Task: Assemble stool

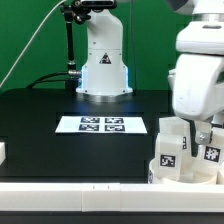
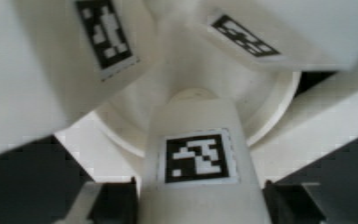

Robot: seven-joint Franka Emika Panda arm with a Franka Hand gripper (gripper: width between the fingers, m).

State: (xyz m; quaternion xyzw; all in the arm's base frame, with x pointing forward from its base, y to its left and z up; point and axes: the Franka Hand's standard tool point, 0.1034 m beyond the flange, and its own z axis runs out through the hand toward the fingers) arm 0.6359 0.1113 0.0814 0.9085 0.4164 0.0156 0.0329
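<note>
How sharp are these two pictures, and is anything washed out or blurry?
Exterior view: marker board tags crisp, the white arm overexposed at the exterior view's right. Wrist view: close and soft, the leg tag readable, upper tags blurred, white surfaces glaring.

Glossy white, rounded arm casing [image 1: 198, 70] with smooth bulging segments. White conical base [image 1: 104, 62] under a black jointed mount, thin cable trailing off. Dark grey hand [image 2: 179, 205] fingers.

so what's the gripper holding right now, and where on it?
The gripper is closed on a stool leg, fingers on its two opposite sides at the tagged end, over the round seat.
</note>
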